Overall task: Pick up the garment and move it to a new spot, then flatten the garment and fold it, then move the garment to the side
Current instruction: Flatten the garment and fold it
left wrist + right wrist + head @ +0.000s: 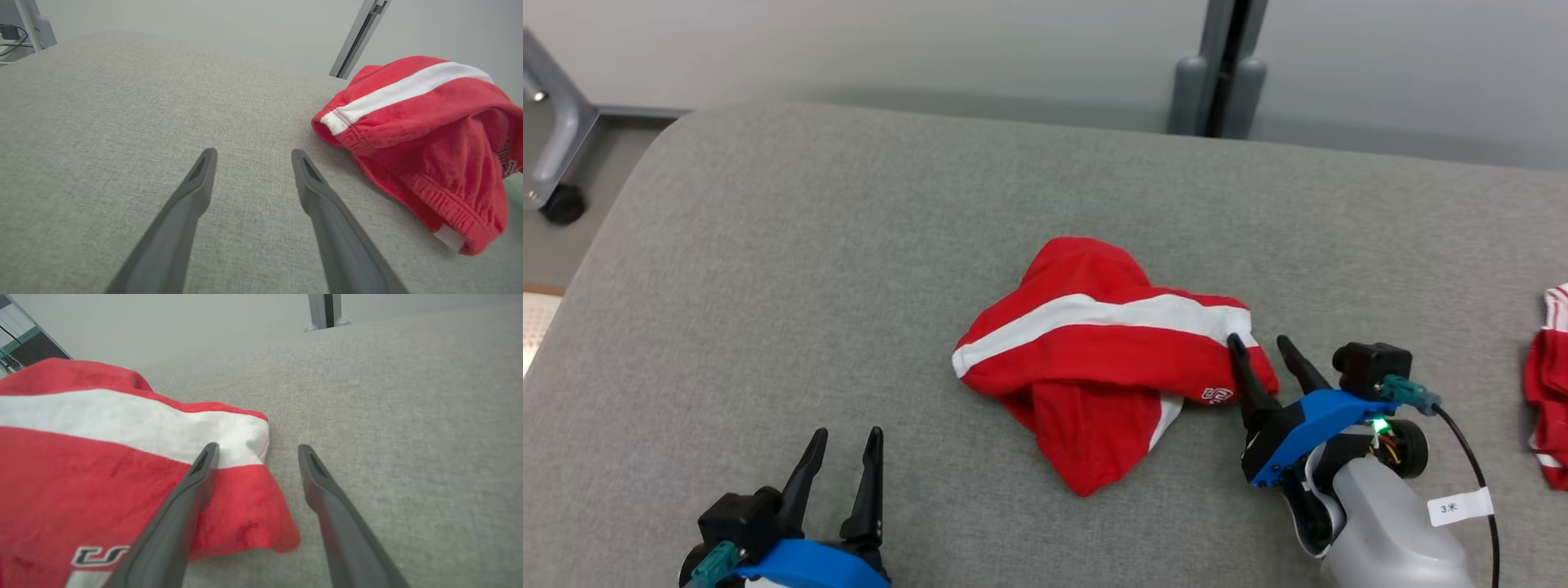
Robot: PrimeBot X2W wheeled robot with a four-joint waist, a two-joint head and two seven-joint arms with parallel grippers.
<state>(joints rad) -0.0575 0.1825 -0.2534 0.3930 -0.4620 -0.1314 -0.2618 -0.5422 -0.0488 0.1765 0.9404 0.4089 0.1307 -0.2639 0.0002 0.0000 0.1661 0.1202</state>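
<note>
A crumpled red garment (1094, 359) with a white stripe lies in a heap in the middle of the grey padded surface (809, 269). My right gripper (1258, 343) stands open at the garment's right corner, its left finger over the red cloth and its right finger over bare grey fabric. In the right wrist view that corner of the garment (102, 457) lies between and under the gripper's (255, 451) spread fingers. My left gripper (848, 437) is open at the lower left, apart from the heap, with nothing in it. The left wrist view has the garment (425, 139) to the right of the gripper (253, 155).
Another red and white cloth (1550, 384) lies at the right edge of the surface. A grey post (1221, 69) stands behind the far edge. A metal frame leg with a castor (556, 139) is on the floor at the far left.
</note>
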